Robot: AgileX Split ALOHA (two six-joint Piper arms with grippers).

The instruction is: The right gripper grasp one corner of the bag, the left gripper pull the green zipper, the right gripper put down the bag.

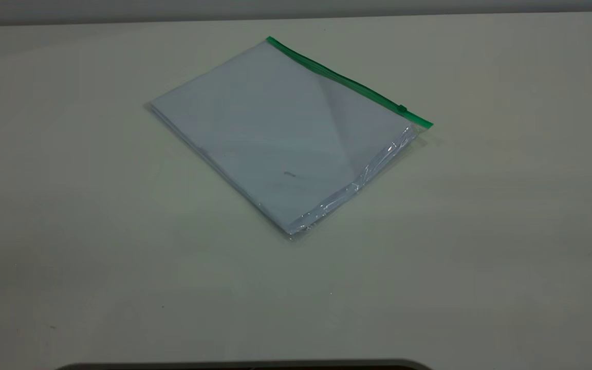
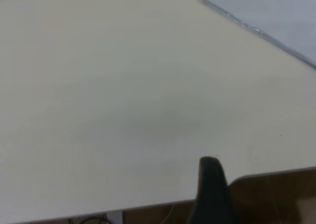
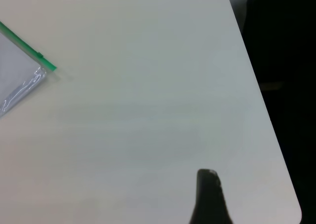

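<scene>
Near table edges, both grippers

bag point(image 1: 280, 133) flat on table point(image 1: 70, 231), ctr | zipper point(image 1: 350, 82) along far-right edge | slider point(image 1: 402, 108) nr right end

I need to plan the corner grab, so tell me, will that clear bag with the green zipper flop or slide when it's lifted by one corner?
The bag is thin clear plastic, so it will probably sag from the lifted corner. The white sheets inside may stiffen it somewhat and add weight. It lies flat on the smooth table, so it could slide if nudged. The glossy film looks slippery.
</scene>
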